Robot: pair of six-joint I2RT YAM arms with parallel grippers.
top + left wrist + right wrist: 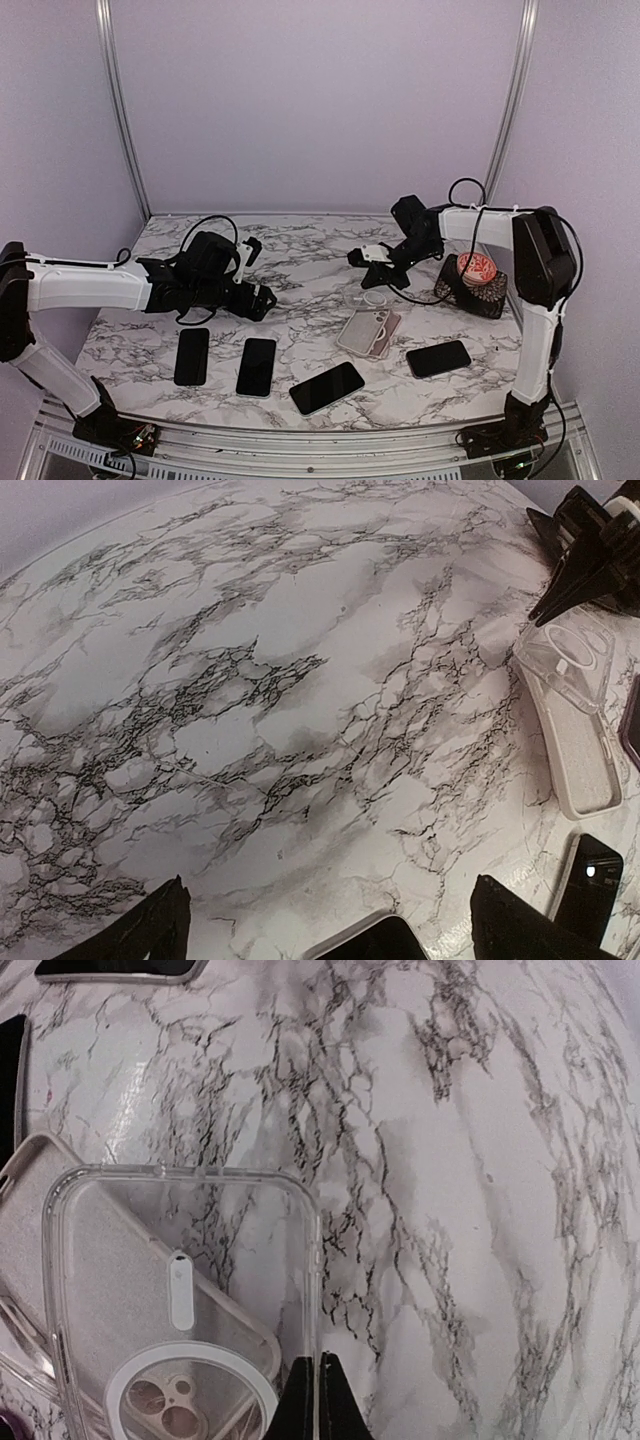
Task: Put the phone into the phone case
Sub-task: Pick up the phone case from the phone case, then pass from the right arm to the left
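Right wrist view: right fingers [301, 1408] pinch clear case [150, 1250] rim; left fingers [150, 932] spread

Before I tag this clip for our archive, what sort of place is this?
Probably a lab robot test cell: marble-patterned tabletop boxed in by plain lilac walls, two robot arms mounted at its near edge, four phones laid out along the front.

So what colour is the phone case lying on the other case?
The transparent plastic phone case is clear, with a white ring; right wrist view shows it best.
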